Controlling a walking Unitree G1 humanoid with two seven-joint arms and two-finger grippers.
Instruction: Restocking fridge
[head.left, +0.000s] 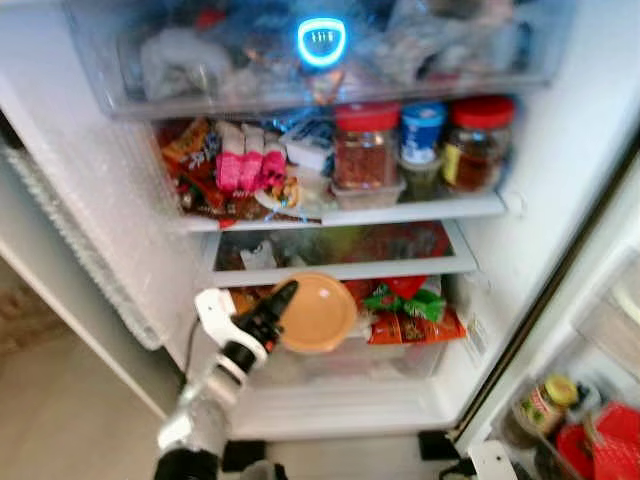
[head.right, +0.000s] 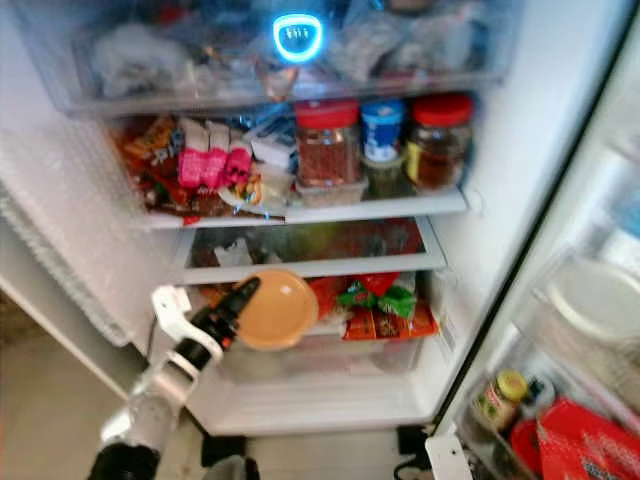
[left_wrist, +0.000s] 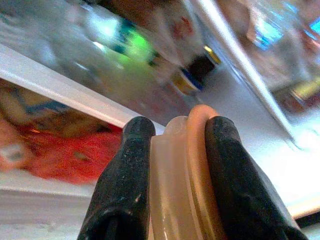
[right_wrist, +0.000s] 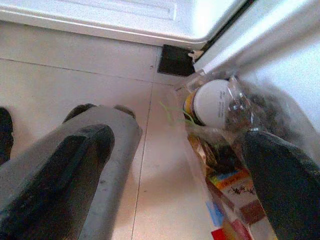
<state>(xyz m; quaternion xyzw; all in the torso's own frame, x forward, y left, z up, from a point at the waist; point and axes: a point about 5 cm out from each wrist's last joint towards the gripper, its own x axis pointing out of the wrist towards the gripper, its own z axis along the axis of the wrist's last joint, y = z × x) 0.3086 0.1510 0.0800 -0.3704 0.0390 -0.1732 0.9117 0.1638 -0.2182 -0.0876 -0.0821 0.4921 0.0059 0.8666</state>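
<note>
At the front edge of the fridge's lower shelf, your left gripper pinches the tan lidded container by its rim, apparently on edge; the opening lies straight ahead. Your right gripper hangs spread wide.

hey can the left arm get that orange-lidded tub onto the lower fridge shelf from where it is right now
Probably yes. The left gripper is shut on the tub and holds it just in front of the lower shelf. The fridge stands open, with nothing between tub and shelf, though packets already crowd the space below.
</note>
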